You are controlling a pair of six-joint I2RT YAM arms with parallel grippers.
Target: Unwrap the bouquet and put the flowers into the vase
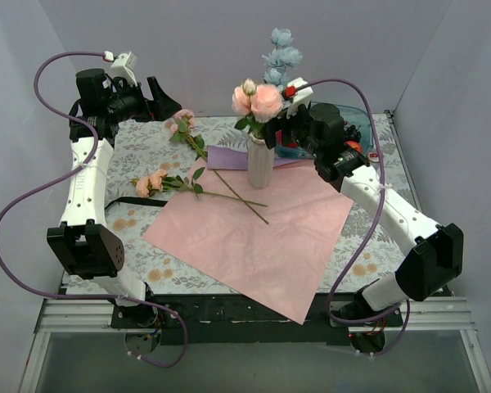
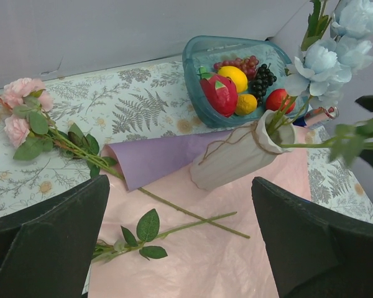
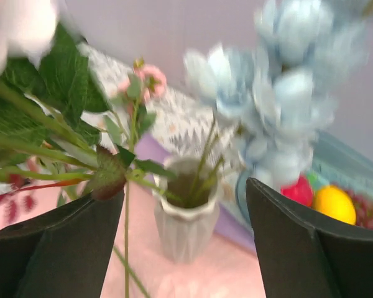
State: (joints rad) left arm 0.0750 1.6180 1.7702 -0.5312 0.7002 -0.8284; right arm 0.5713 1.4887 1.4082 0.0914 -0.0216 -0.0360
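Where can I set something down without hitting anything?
Open: the near half of the pink paper, between the crossed stems and the front edge. Crowded: the far side, around the vase, right gripper and fruit bowl.

Robot lab test cell, not a home. Plain pale panels (image 1: pixel 188 49) box in the tabletop on its far, left and right sides. The left arm (image 1: pixel 86 176) and right arm (image 1: pixel 393 209) are fixed at the near edge on a bare metal frame (image 1: pixel 74 315), with loose purple cables (image 1: pixel 69 54) looping off them. A fern-print cloth (image 1: pixel 143 143) covers the tabletop, staged like a prop set. Artificial flowers (image 1: pixel 258 100) stand in a white vase (image 1: pixel 260 164) mid-table. A teal bowl (image 2: pixel 194 68) of plastic fruit (image 2: pixel 233 77) sits toward the far right corner. The items are domestic but the setup is a rig.
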